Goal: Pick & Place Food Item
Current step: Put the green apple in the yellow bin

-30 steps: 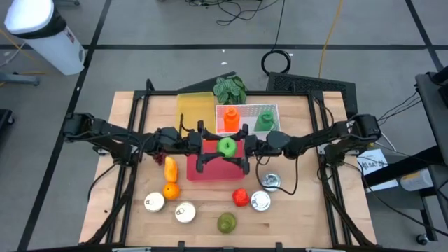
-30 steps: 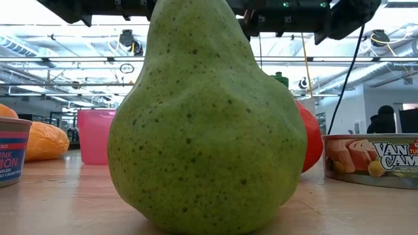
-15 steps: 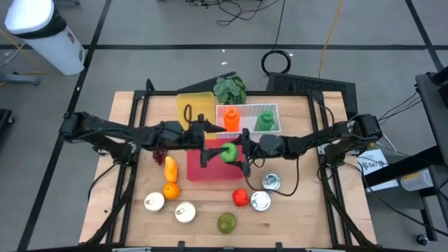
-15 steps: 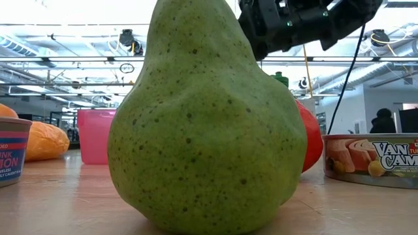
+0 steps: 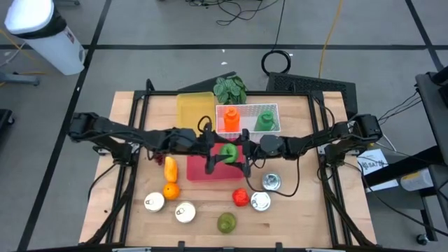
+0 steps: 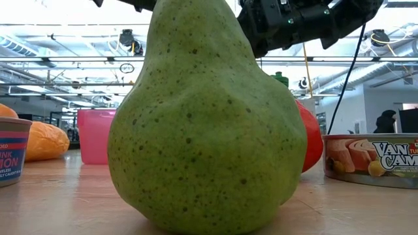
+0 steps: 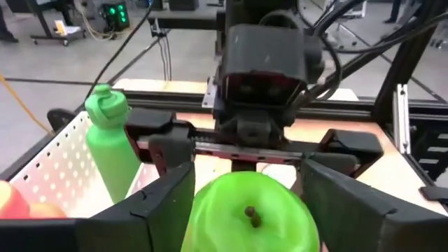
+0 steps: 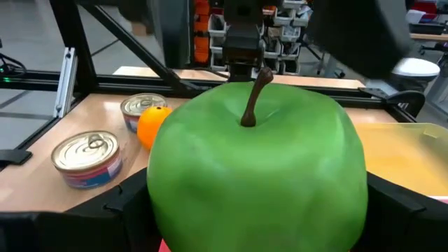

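A green apple (image 5: 227, 150) hangs above the red container (image 5: 199, 171) at the table's middle, between my two grippers. My right gripper (image 5: 243, 150) comes from the table's right and is shut on the apple (image 8: 255, 168). My left gripper (image 5: 213, 152) comes from the left and is open. Its two fingers stand close on either side of the apple (image 7: 248, 210). The apple's stem end faces the right arm and its underside faces the left arm. In the low view a pear (image 6: 206, 124) hides the apple, and my right gripper (image 6: 287, 26) and a bit of my left arm show at the top. My right gripper pinches the apple's two sides (image 8: 161, 189) between its two fingers. It comes level from the table's right. The apple is lifted clear above the red container, tipped over with its stem (image 8: 253, 98) toward this arm. My left gripper: I cannot tell whether its fingers (image 7: 168, 203) touch the apple's sides.
Near the front edge are a pear (image 5: 226, 222), a red fruit (image 5: 240, 198), several cans (image 5: 260, 201) and an orange (image 5: 171, 190). A yellow-orange item (image 5: 169, 168) lies left of the red container. At the back are a yellow container (image 5: 194, 108), a white tray (image 5: 273, 110) holding bottles, and leafy greens (image 5: 229, 87).
My left gripper has gone toward the table's right edge, up to the apple, and its fingers now stand around it. My right gripper has come down a little with the apple, which stays clear of the red container.
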